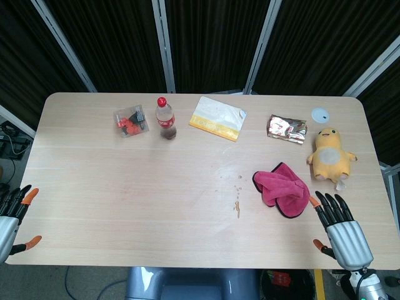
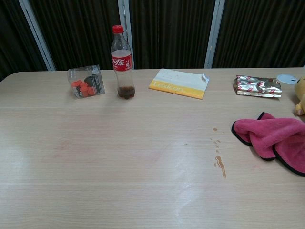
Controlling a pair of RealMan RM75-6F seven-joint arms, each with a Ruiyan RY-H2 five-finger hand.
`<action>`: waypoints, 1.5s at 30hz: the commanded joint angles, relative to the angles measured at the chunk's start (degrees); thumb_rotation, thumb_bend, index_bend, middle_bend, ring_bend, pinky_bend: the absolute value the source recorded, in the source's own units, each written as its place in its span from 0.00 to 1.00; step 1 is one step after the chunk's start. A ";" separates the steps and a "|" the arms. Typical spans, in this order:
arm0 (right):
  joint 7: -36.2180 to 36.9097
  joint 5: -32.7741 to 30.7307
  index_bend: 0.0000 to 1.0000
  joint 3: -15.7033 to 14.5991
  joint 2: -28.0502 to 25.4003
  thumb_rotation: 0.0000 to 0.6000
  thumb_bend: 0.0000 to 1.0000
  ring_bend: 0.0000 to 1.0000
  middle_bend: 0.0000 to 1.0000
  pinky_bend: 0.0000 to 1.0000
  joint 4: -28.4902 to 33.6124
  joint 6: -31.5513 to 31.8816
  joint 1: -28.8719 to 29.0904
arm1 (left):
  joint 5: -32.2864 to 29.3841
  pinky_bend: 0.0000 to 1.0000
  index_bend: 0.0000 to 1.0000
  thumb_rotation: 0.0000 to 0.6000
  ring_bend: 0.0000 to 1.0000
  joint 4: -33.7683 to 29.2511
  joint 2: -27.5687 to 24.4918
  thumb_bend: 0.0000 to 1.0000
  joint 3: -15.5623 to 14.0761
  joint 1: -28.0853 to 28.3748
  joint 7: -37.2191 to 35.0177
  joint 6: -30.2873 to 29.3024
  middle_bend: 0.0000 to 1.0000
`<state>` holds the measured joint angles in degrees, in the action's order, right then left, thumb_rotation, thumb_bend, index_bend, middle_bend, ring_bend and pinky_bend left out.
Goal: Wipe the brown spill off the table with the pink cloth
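A crumpled pink cloth [image 1: 282, 189] with a dark edge lies on the right side of the table; the chest view shows the cloth [image 2: 279, 138] at its right border. Just left of it runs the brown spill [image 1: 237, 209], a short streak with small drops above it, seen closer as the spill [image 2: 220, 166] in the chest view. My right hand [image 1: 340, 228] hovers at the front right table edge, just below and right of the cloth, fingers spread and empty. My left hand [image 1: 12, 215] sits at the front left edge, fingers apart, holding nothing. Neither hand appears in the chest view.
Along the back stand a clear box of red pieces [image 1: 130, 121], a nearly empty cola bottle [image 1: 165, 118], a white and yellow packet [image 1: 217, 117], a foil pouch [image 1: 287, 129] and a white lid [image 1: 320, 114]. A yellow plush duck [image 1: 329, 154] sits right of the cloth.
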<state>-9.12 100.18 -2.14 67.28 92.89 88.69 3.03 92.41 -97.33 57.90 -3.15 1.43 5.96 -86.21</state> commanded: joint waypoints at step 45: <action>-7.76 -14.01 0.03 4.91 0.03 1.00 0.00 0.00 0.00 0.05 8.06 -12.40 5.24 | -0.49 0.00 0.00 1.00 0.00 -0.42 0.19 0.00 0.04 0.10 0.15 0.53 0.00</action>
<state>-14.71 88.48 1.22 66.39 100.09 78.38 6.70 92.02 -97.71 58.12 -3.12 1.54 6.10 -85.70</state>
